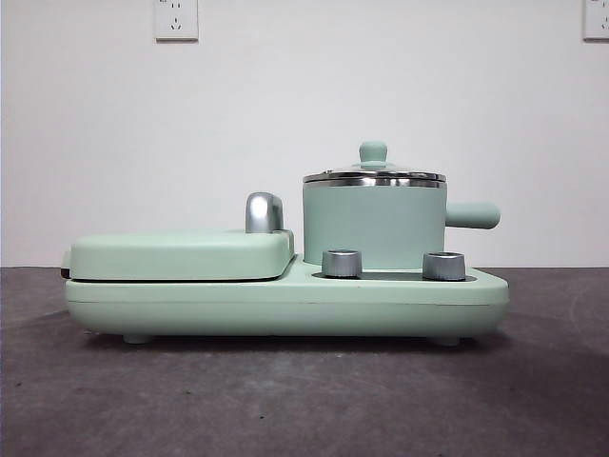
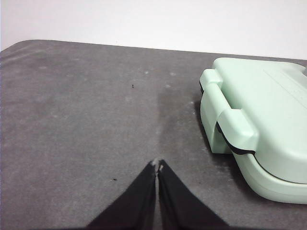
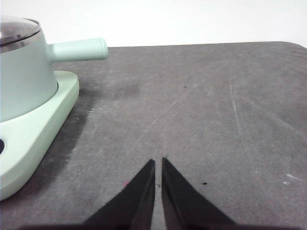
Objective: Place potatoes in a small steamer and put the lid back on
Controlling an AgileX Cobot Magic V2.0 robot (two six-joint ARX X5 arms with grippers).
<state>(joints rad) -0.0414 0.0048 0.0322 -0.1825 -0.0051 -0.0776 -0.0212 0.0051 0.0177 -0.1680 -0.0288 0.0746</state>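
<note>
Small steamer (image 1: 373, 227) sits on mint base (image 1: 285, 303), lid (image 1: 374, 175) on, handle (image 1: 472, 215) sticking sideways; griddle cover (image 1: 181, 254) shut beside it.

Left wrist: left gripper (image 2: 158, 165) jaws pressed together over bare grey table (image 2: 86, 120), griddle cover corner (image 2: 249, 124) near.

Right wrist: right gripper (image 3: 158, 164) jaws nearly touching, steamer well apart, open table toward far edge.
</note>
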